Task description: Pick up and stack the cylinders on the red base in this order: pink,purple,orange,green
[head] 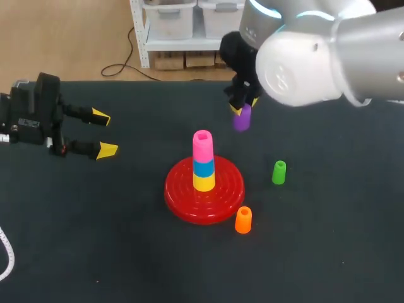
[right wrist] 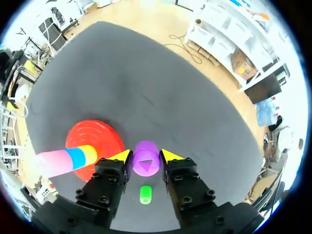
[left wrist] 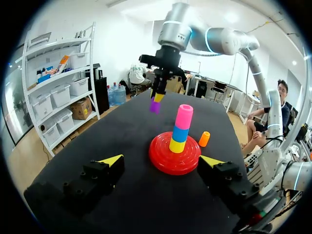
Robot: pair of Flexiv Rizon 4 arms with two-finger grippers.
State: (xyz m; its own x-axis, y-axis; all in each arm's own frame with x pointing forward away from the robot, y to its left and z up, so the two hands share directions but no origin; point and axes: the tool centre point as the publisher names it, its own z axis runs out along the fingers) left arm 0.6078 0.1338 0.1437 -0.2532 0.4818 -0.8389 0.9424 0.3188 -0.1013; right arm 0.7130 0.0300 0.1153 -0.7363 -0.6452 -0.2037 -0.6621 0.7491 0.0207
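Note:
The red base sits mid-table with yellow, blue and pink cylinders stacked on its peg; the pink cylinder is on top. My right gripper is shut on the purple cylinder and holds it above the table, behind and right of the base. The green cylinder stands right of the base, the orange cylinder at its front right. My left gripper is open at the table's left, nothing between its fingers.
A white cable curls at the table's front left edge. Bare dark tabletop lies left of and in front of the base.

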